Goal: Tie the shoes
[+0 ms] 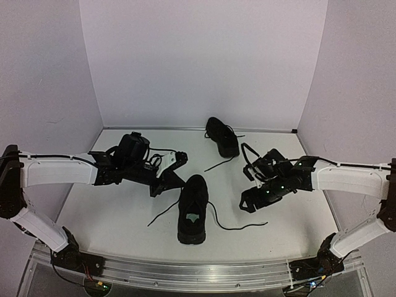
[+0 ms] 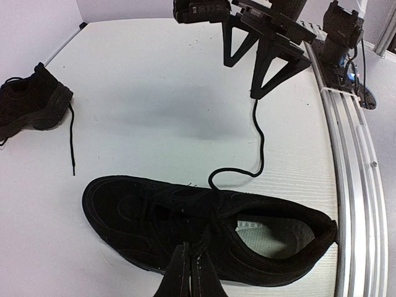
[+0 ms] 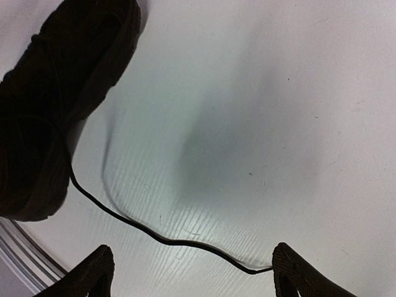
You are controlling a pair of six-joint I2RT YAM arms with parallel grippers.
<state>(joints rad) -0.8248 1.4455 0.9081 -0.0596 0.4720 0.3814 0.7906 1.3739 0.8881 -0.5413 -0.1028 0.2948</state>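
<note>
While untied, shoe [image 2: 136, 210] at left tool [image 2: 190, 275]

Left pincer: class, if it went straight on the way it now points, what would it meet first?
The near shoe: the left pincer points at its laced top. Whether it already touches is unclear.

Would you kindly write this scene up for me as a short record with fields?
near shoe: centre of the table, untied, a loose lace on each side
far shoe: farther back, laces loose
left end effector: fingers together over the near shoe's lacing; whether it pinches a lace cannot be told
right end effector: open, low over the table
lace: runs from the near shoe, its end touching one finger of the right end effector
</note>
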